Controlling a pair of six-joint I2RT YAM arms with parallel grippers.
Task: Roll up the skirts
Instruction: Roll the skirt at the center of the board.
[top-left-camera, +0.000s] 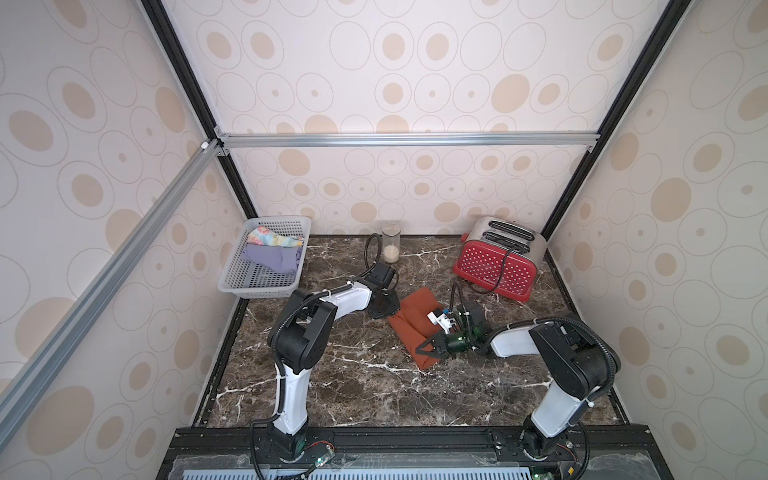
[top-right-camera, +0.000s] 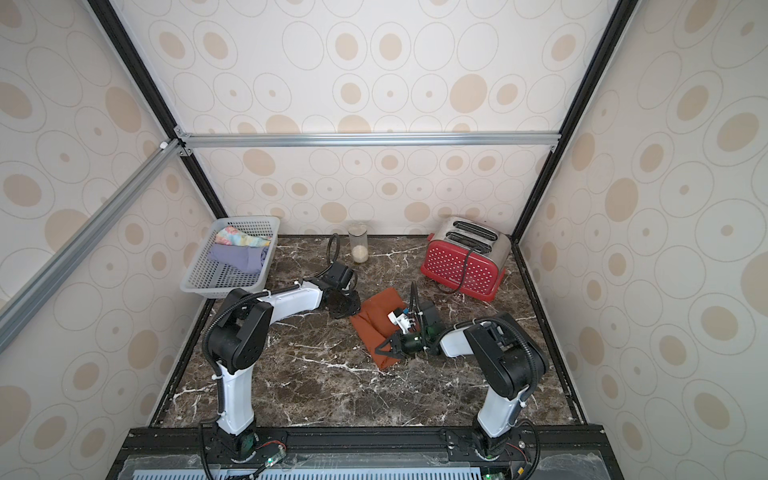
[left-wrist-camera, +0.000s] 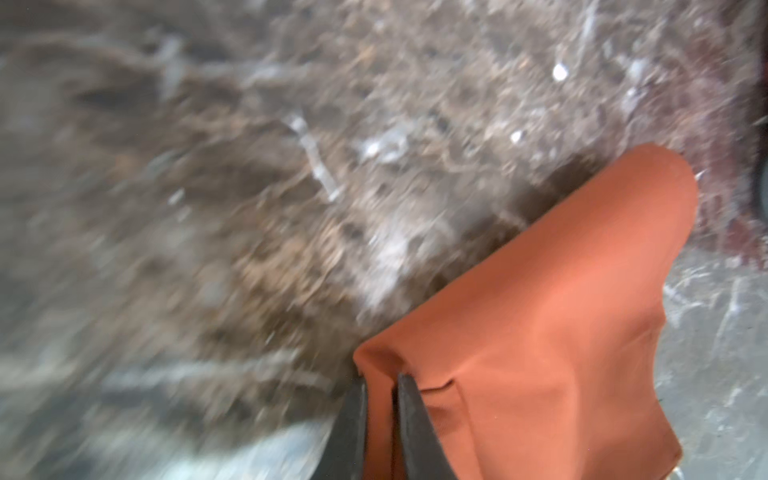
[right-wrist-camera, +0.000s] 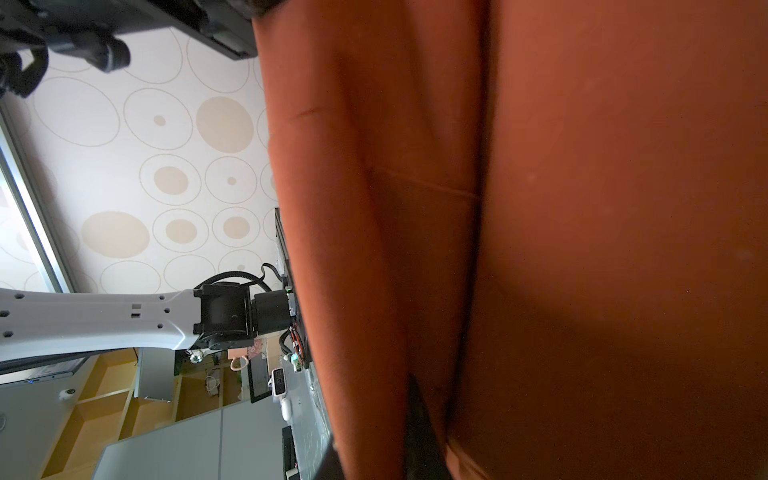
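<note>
The rust-orange skirt (top-left-camera: 409, 311) (top-right-camera: 376, 313) lies folded lengthwise on the marble table, mid-right. My left gripper (top-left-camera: 384, 309) (left-wrist-camera: 380, 380) is at the skirt's far left corner, its jaws shut on a pinch of the orange cloth (left-wrist-camera: 561, 311). Near the skirt's front end my right gripper (top-left-camera: 428, 348) (right-wrist-camera: 372, 415) lies on its side, shut on a fold of the same cloth (right-wrist-camera: 602, 208). In both top views the lavender skirt (top-left-camera: 274, 258) (top-right-camera: 241, 257) and the floral skirt (top-left-camera: 274, 237) (top-right-camera: 241, 237) lie in the basket.
A white perforated basket (top-left-camera: 232, 284) stands at the far left, tilted against the wall. A glass jar (top-left-camera: 390, 247) stands at the back centre. At the back right a red toaster (top-left-camera: 496, 262) sits with its black cord trailing onto the table beside the skirt.
</note>
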